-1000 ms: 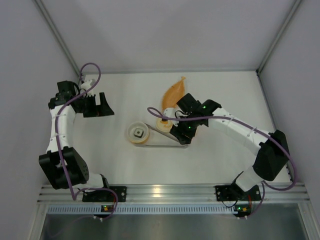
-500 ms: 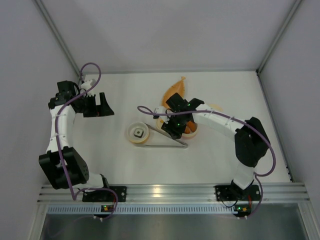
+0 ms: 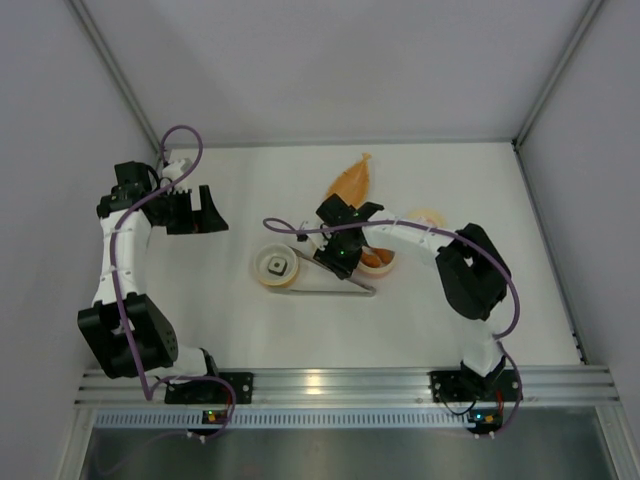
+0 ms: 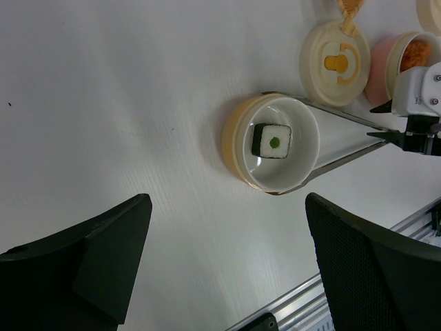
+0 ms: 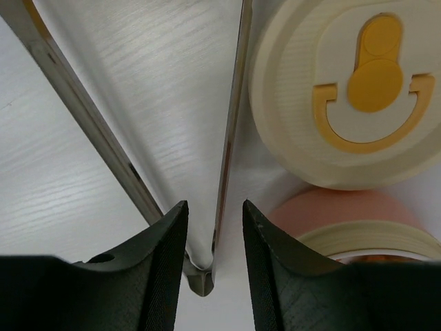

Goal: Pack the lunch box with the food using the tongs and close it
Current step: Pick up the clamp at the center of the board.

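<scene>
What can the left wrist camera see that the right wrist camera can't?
Only the left wrist camera shows the white bowl with the black-and-white food piece inside, plus the left hand wide open. Only the right wrist camera shows, up close, the joined end of the tongs lying between the right hand's fingers. Both show the tongs, the cream lid with its orange tab, the pink cup and the right hand.
</scene>
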